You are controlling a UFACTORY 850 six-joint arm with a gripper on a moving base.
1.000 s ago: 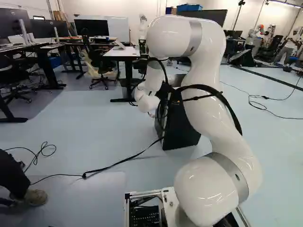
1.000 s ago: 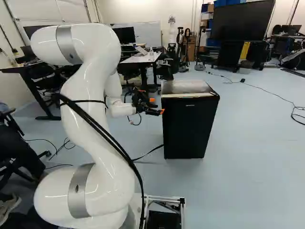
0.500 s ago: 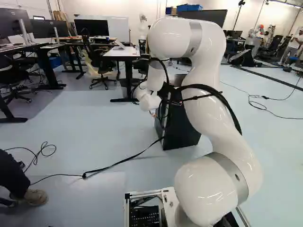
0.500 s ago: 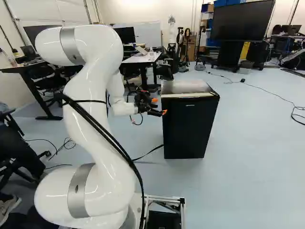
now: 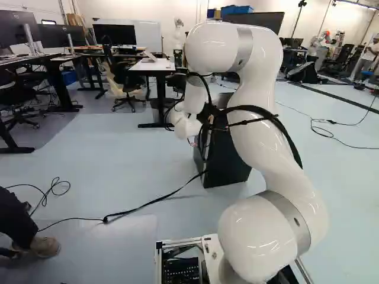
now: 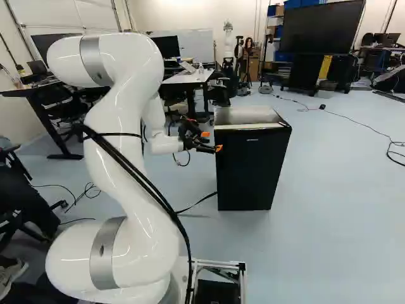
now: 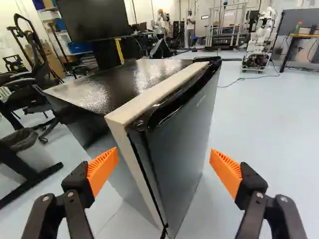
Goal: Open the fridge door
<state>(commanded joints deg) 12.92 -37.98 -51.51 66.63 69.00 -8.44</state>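
Left base view: the white arm partly hides the fridge, at about twelve o'clock from the base.

Right base view: the gripper is near the fridge's upper front, at ten o'clock from its middle; I can't tell about contact.

Wrist view: the fingers are wide open, the door ahead at twelve o'clock, looking closed. Best to line one pad up with the door's side edge, ease in slowly without shoving the fridge, then swing the door along its hinge arc.
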